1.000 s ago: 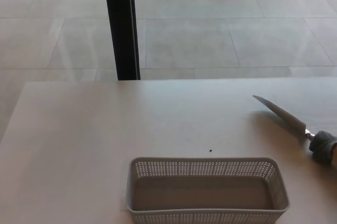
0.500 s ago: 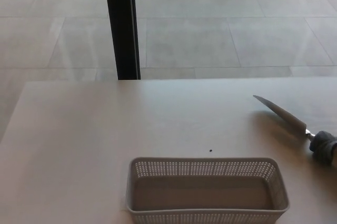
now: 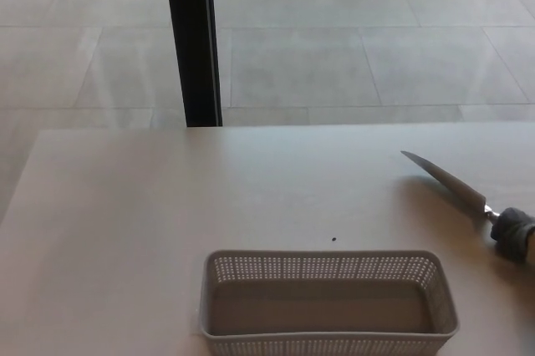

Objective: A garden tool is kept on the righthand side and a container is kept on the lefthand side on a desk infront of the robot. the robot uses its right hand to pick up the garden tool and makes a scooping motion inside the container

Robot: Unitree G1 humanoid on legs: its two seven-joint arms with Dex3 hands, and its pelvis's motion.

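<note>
Lying on the pale beige counter (image 3: 167, 222) at the right side is a narrow garden tool with a long, pointed grey metal blade and a dark grey handle (image 3: 468, 197); its tip points to the far left and its handle runs off the right edge of the picture. Well apart from it, at the near edge and a little right of centre, stands a grey rectangular plastic container with perforated walls (image 3: 328, 302), with nothing to be seen inside. A tiny dark speck (image 3: 333, 238) sits on the counter just beyond the container's far wall. Past the far edge of the counter lies a light tiled floor (image 3: 351, 47), with a black upright post (image 3: 192, 38) rising at the far left. Neither robot hand shows, so the state of the fingers cannot be told.
</note>
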